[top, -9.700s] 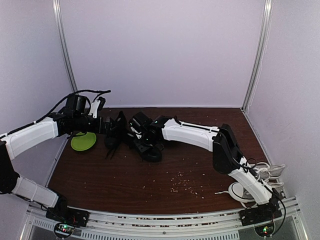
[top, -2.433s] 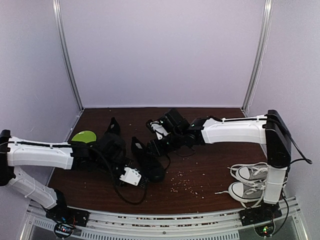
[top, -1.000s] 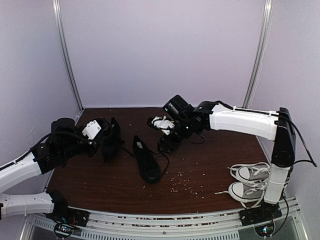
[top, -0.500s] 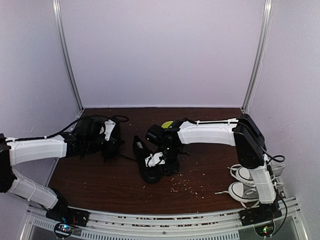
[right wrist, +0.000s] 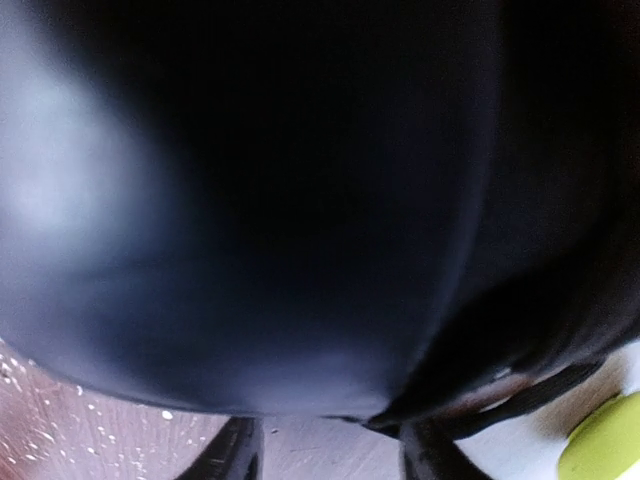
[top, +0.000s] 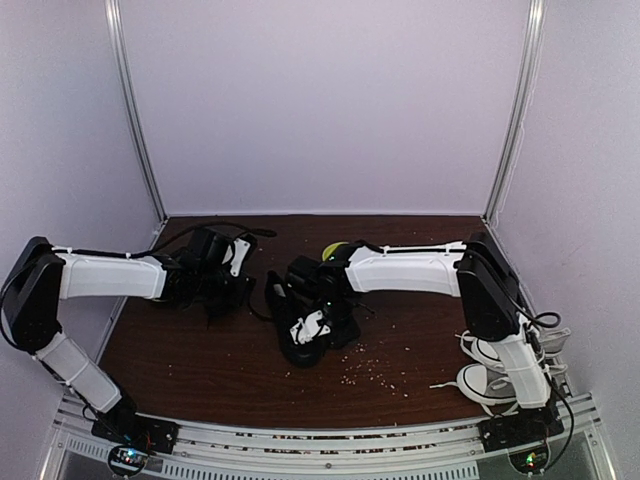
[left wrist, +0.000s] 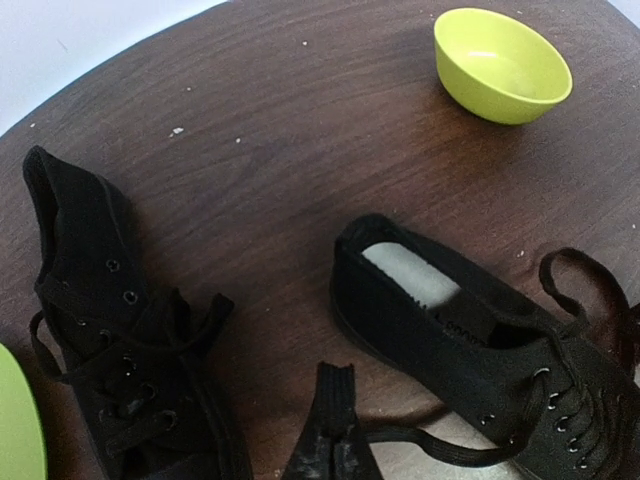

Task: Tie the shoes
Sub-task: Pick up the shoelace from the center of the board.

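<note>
- Your right claw [right wrist: 332,445] is spread open, close over the nearer black shoe [top: 300,348] in the middle of the counter [top: 200,372].
- Your left claw [left wrist: 335,440] is clenched on that shoe's lace [left wrist: 430,446]. The other black shoe [left wrist: 130,390] lies just to its left.
- A green bowl [left wrist: 503,65] sits beyond.

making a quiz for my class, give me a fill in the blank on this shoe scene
The left wrist view shows ___ black shoes.
The bowl is coloured ___.
The white-laced sneakers lie by the ___ arm's base.
The right claw is ___.
Missing: two; green; right; open.
</note>
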